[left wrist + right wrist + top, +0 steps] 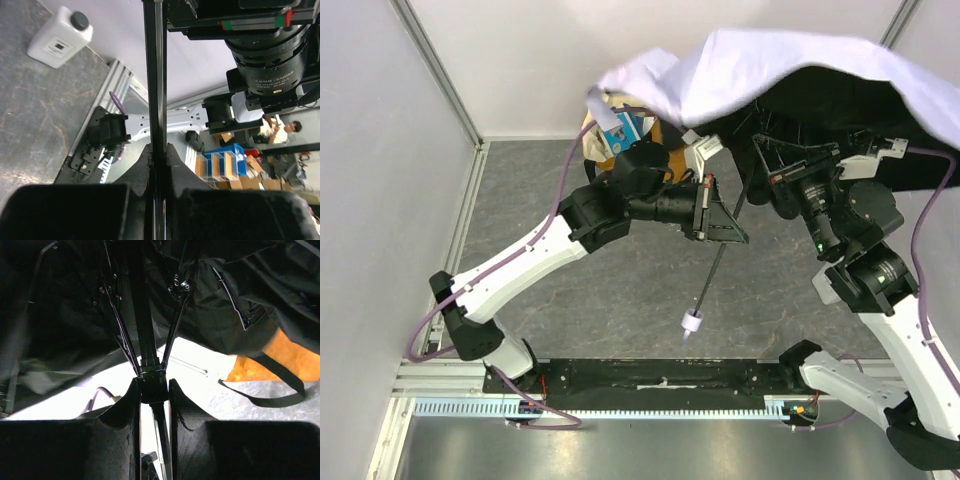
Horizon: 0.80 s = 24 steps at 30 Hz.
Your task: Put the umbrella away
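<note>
The umbrella hangs open over the back right of the table, pale lavender-white outside and black inside. Its slim black shaft slants down to a small pale handle end above the table. My left gripper is shut on the shaft at mid-length; the left wrist view shows both pads of that gripper pressed on the black shaft. My right gripper sits under the canopy. In the right wrist view that gripper is clamped on the black sliding collar, where the ribs meet.
A mustard tote bag lies at the back behind my left wrist; its orange cloth and black strap show in the right wrist view. A white boxy object with a dark round top lies on the grey table. White walls close in the left and back.
</note>
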Each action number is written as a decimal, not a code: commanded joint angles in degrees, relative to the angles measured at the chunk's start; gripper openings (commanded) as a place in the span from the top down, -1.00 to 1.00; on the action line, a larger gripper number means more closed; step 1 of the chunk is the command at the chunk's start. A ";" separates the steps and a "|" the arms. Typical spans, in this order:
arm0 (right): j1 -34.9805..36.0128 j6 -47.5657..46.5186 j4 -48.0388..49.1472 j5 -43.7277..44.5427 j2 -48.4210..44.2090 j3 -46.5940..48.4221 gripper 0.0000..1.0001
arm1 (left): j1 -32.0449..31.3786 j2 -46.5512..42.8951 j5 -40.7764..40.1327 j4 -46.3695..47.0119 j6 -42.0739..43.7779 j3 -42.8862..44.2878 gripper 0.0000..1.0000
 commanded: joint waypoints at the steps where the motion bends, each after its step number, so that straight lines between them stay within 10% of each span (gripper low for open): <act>1: 4.53 1.44 -7.68 -8.04 -3.52 0.18 1.00 | 0.90 2.89 -4.01 15.38 -0.56 6.74 0.96; 6: 4.26 1.27 -8.04 -8.39 0.43 5.10 1.00 | -0.68 -0.87 -2.08 19.41 -1.08 -2.54 0.95; 10: 1.72 -1.29 -8.39 -5.75 3.15 11.42 1.00 | -1.30 -10.08 -6.11 22.49 -0.38 -15.81 0.16; 15: -0.22 -0.94 -7.43 -7.41 8.07 17.14 1.00 | -2.09 -15.38 -4.45 25.75 -2.14 -26.64 -0.07; 21: -0.92 -2.51 -5.84 -6.72 10.02 19.70 1.00 | -5.07 -16.00 -3.92 25.57 -2.14 -27.97 0.15; 24: -1.01 -3.66 -6.36 -6.63 8.88 19.09 1.00 | -5.52 -14.86 -4.71 24.87 -1.35 -26.57 0.66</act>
